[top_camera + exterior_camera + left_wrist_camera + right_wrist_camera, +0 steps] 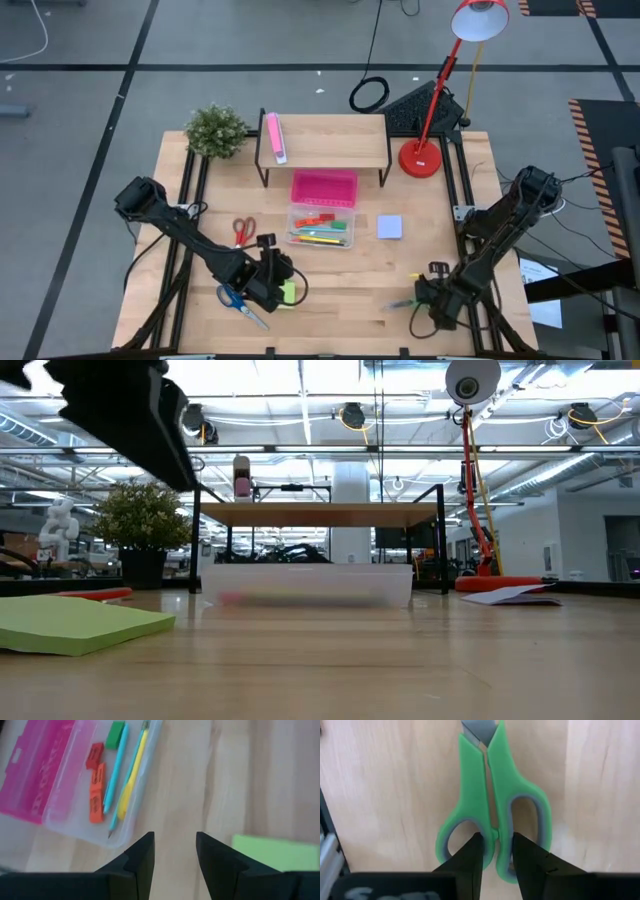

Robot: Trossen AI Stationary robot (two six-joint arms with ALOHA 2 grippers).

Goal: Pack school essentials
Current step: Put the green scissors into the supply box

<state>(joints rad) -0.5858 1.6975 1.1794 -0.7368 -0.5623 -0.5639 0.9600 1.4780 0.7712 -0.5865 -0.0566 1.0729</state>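
Two dark arms reaching in over the pale wooden desk (340, 270), seen whole only from above. Left pincer (278, 283) hovering at the near-left part, fingers (140, 857) spread with bare wood between them, gripping nothing. Lime-green note pad (289, 292) lying flat just beside it, showing at the edge of the left wrist view and looming large in the low view. Blue-handled scissors (237, 300) resting just left of that pincer, red-handled scissors (243, 230) farther back.

Right pincer (432, 300) sitting low at the near-right part, fingers (470, 855) standing narrowly apart astride the joined middle of the green-handled scissors (495, 815), one tip in each handle loop; touching or not, impossible to tell. Scissors lying flat on the wood, blades pointing away from the wrist, visible clearly only in that wrist view.

Clear case (320, 228) with pink lid (324, 188) lying open mid-desk, holding pens, pencils (129, 780), red and green pieces. Pale-blue note pad (389, 227) lying right of it. No readable writing anywhere.
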